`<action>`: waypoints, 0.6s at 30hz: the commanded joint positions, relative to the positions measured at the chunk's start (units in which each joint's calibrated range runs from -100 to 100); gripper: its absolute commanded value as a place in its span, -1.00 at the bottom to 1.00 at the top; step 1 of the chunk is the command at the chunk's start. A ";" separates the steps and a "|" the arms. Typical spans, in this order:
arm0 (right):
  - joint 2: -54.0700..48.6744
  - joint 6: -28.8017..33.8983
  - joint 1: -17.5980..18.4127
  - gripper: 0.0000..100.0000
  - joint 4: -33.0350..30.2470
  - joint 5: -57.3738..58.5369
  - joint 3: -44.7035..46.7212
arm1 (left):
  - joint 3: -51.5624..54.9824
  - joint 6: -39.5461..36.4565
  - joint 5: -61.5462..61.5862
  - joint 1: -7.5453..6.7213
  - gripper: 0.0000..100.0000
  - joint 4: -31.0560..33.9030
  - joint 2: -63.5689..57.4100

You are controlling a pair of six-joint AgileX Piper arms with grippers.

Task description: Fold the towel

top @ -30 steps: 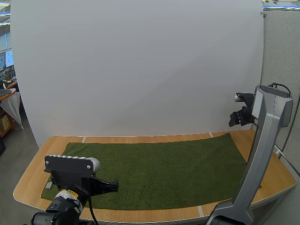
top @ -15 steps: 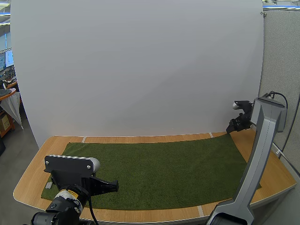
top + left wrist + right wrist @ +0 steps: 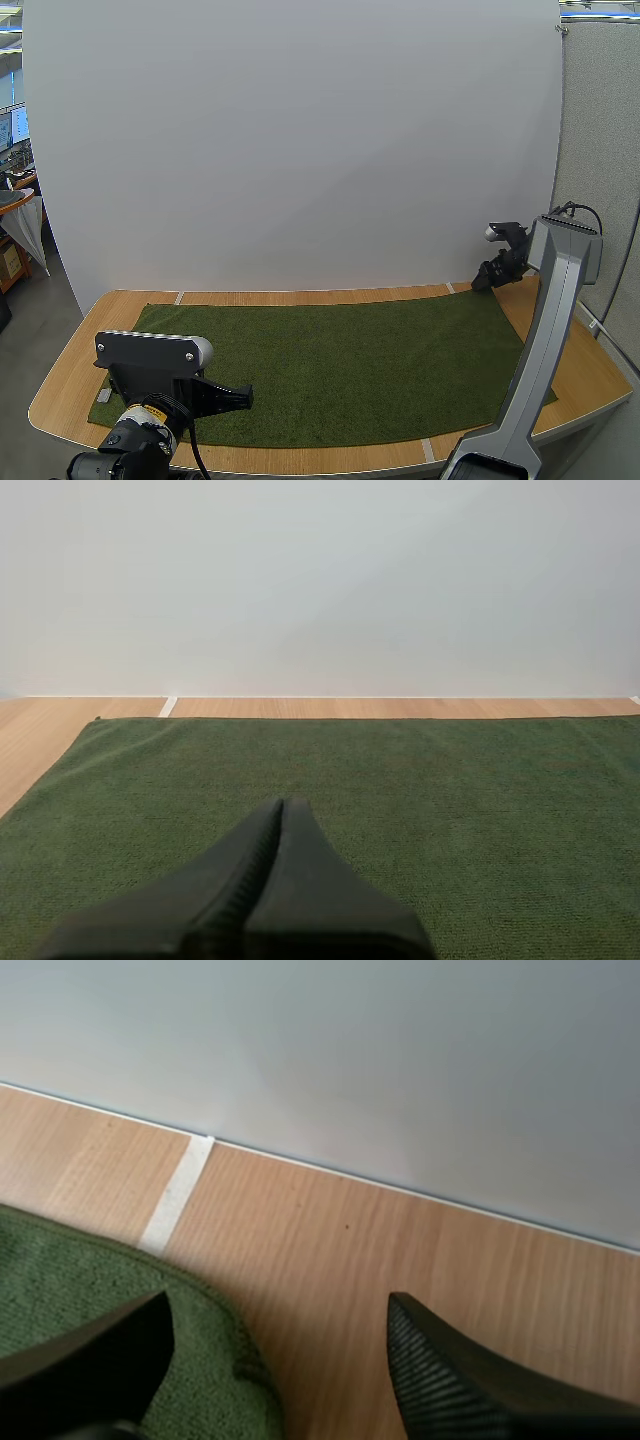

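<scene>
High view: the green towel (image 3: 330, 365) lies flat and fully spread on the wooden table (image 3: 60, 395), covering most of the top from left to right, with bare wood showing along its edges. A white backdrop (image 3: 300, 150) stands upright along the far edge of the table. The left gripper (image 3: 246, 397) sits at the near left, raised above the near left part of the towel. In the left wrist view its fingers lie clenched together as one dark wedge with nothing between them, aimed across the towel toward the backdrop. The right arm rises from the near right and reaches to the far right corner of the towel, where the right gripper (image 3: 482, 284) points down. In the right wrist view its jaws are released and stand apart, one finger over the towel, the other over bare wood, with the rounded towel corner between them. Contact with the towel cannot be determined. A strip of white tape (image 3: 178, 1192) runs on the wood from the foot of the backdrop to the towel's far edge.
</scene>
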 commanded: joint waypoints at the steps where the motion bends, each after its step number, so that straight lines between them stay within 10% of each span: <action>1: 0.08 -0.61 0.03 1.00 -0.58 1.24 -0.40 | 0.12 -0.27 -0.68 0.13 -1.00 0.68 -0.25; 11: 0.08 0.14 0.03 -0.14 -0.58 0.47 -0.40 | 0.12 -0.27 -0.68 0.13 -1.00 0.68 -0.25; 18: 0.08 0.58 0.03 -0.23 -0.58 0.53 -0.40 | 0.12 -0.27 -0.68 0.13 -1.00 0.68 -0.25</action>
